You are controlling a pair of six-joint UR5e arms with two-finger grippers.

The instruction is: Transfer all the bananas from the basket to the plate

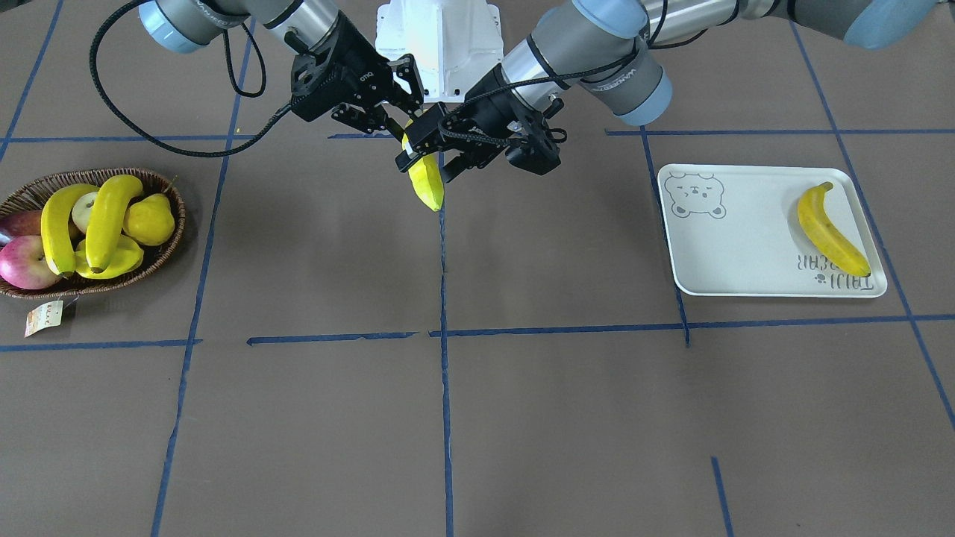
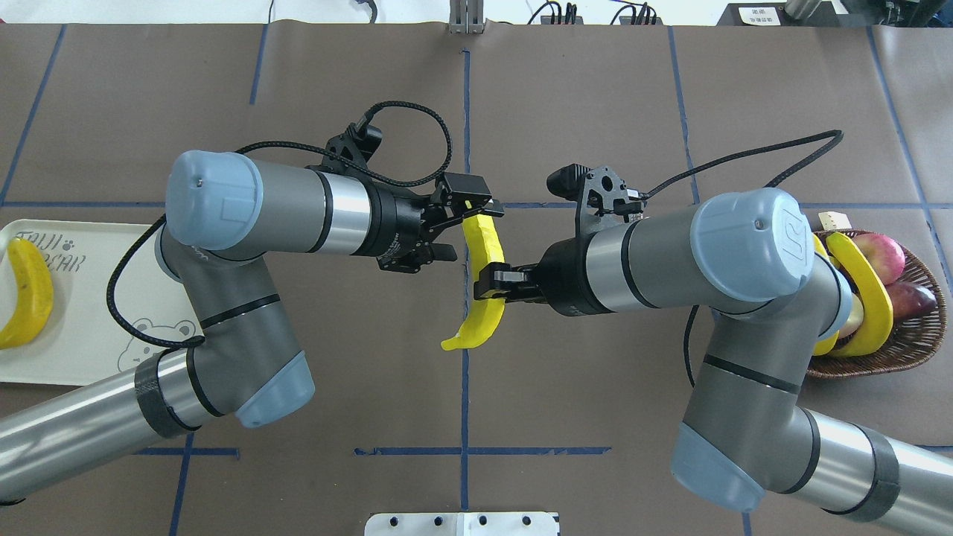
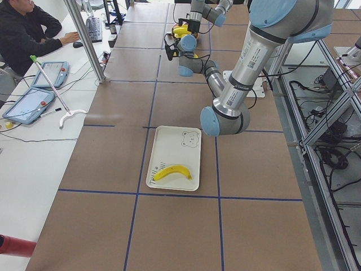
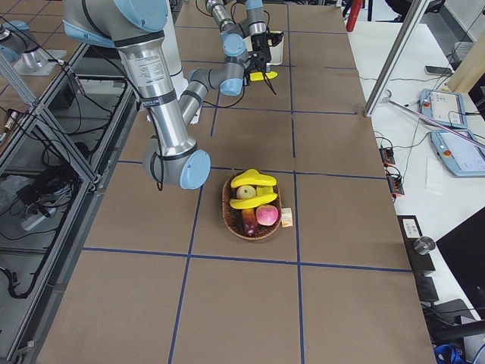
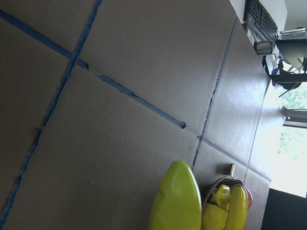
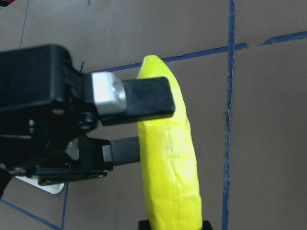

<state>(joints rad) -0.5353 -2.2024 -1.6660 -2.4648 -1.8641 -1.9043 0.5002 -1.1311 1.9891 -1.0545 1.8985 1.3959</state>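
Note:
Above the table's middle, one yellow banana (image 2: 484, 313) (image 1: 427, 186) is held in a hand-over. My right gripper (image 2: 493, 284) is shut on its middle. My left gripper (image 2: 476, 212) (image 1: 431, 160) has a finger on each side of the far end and is not yet shut on it; in the right wrist view one of its fingers (image 6: 144, 98) crosses the banana (image 6: 170, 167). Two more bananas (image 1: 108, 216) (image 1: 56, 227) lie in the wicker basket (image 1: 177, 224) (image 2: 916, 335). Another banana (image 1: 828, 231) (image 2: 26, 290) lies on the bear-print plate (image 1: 746, 246) (image 2: 82, 335).
The basket also holds red apples (image 1: 26, 265) and a yellow pear-like fruit (image 1: 149, 220); a paper tag (image 1: 43, 317) on a string lies beside it. The robot base (image 1: 440, 37) stands behind the grippers. A person (image 3: 28, 34) sits at a side desk with tablets (image 3: 31, 104).

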